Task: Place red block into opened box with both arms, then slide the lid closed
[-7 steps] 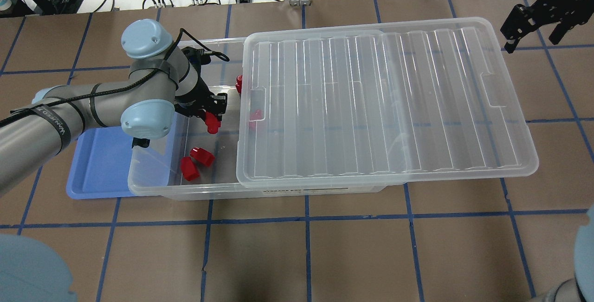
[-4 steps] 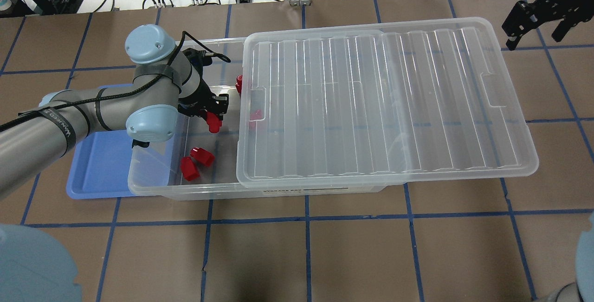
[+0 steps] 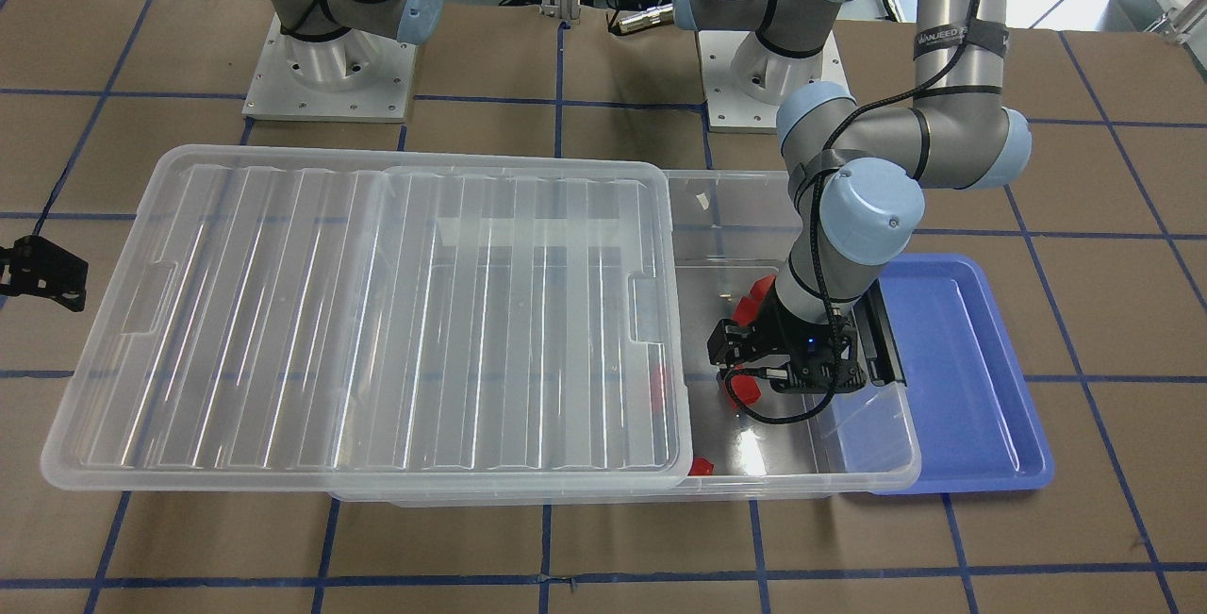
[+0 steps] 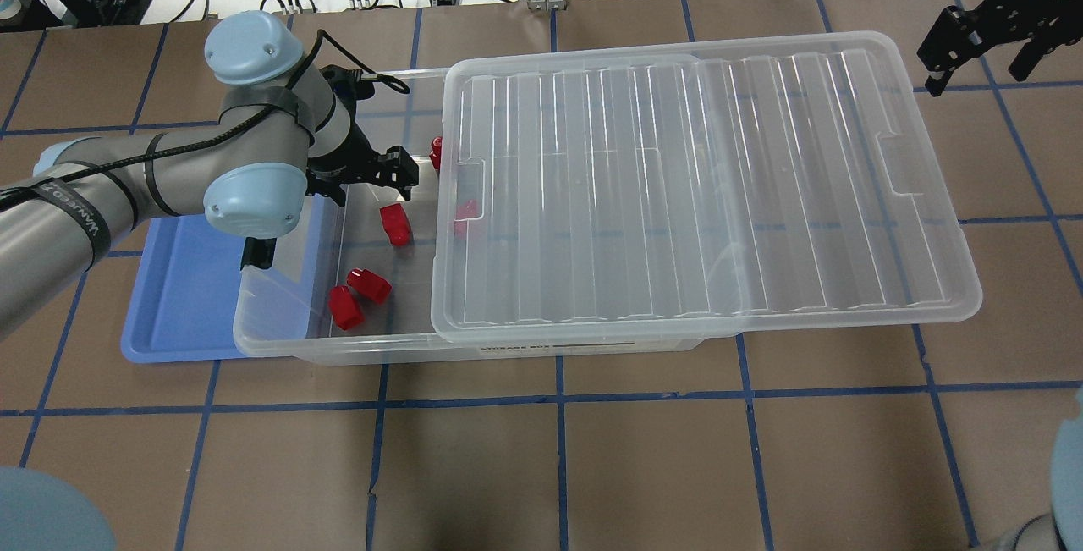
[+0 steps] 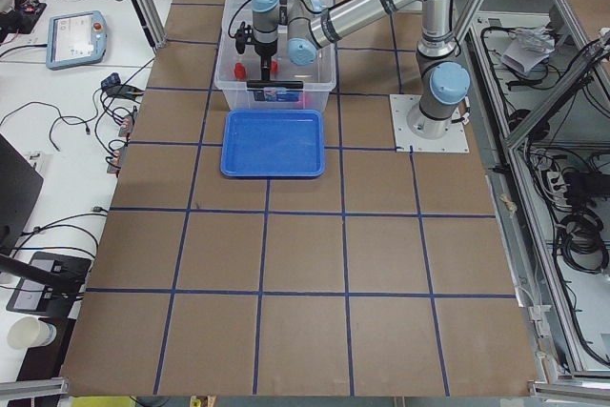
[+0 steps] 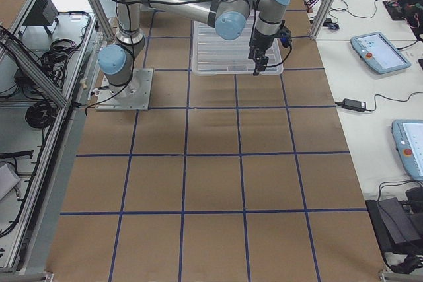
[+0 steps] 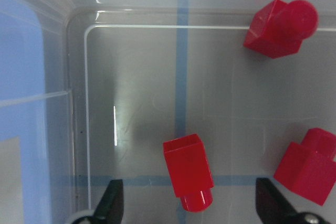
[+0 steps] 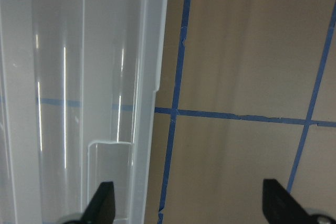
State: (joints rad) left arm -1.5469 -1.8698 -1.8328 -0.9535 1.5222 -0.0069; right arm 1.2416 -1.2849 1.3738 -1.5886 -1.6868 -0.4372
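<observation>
Jaws of the left gripper [image 3: 787,367] are standing wide apart and gripping nothing, hanging low inside the uncovered end of the box [image 4: 381,353]. Right beneath the gap, the red block [image 7: 188,172] is lying on its side on the box floor, clear of both fingers. To my eye the drop is done, and the wide spread is giving the block room so the arm can lift away without nudging it.

Well apart from all this, the right gripper [image 4: 975,64] is hovering just off the overhanging end of the lid [image 4: 677,195], likewise spread wide and carrying nothing. Judging by the task, it is waiting where it can push that end inward.

The lid is resting on the box's rim, shifted toward the robot's right, which is leaving the left end open for loading. Besides the dropped piece, the box is holding other red blocks [image 4: 357,293]: two near the wall nearest the robot, one at the far side beside the lid's edge, and one showing red through the lid. The box's left end is overlapping the edge of a blue tray [image 4: 178,305] on the table [image 4: 592,466].
</observation>
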